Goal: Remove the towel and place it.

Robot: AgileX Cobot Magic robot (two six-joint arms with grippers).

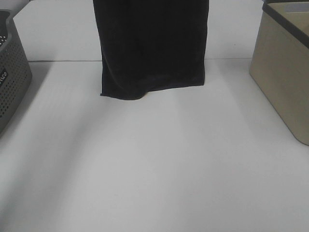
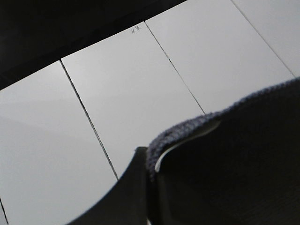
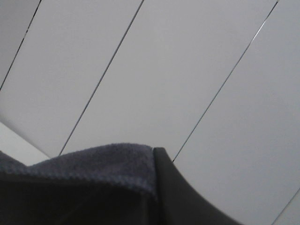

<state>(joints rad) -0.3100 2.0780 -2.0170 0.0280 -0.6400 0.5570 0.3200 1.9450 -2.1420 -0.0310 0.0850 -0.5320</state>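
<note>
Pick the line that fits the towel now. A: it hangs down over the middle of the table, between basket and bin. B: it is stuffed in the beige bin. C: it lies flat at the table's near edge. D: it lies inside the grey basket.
A: the towel hangs from above the frame over the table, apart from the grey basket and the beige bin.

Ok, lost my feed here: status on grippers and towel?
Both shut on towel: left gripper, right gripper. Towel hanging over table middle. Basket, bin at the sides, clear of it.
</note>
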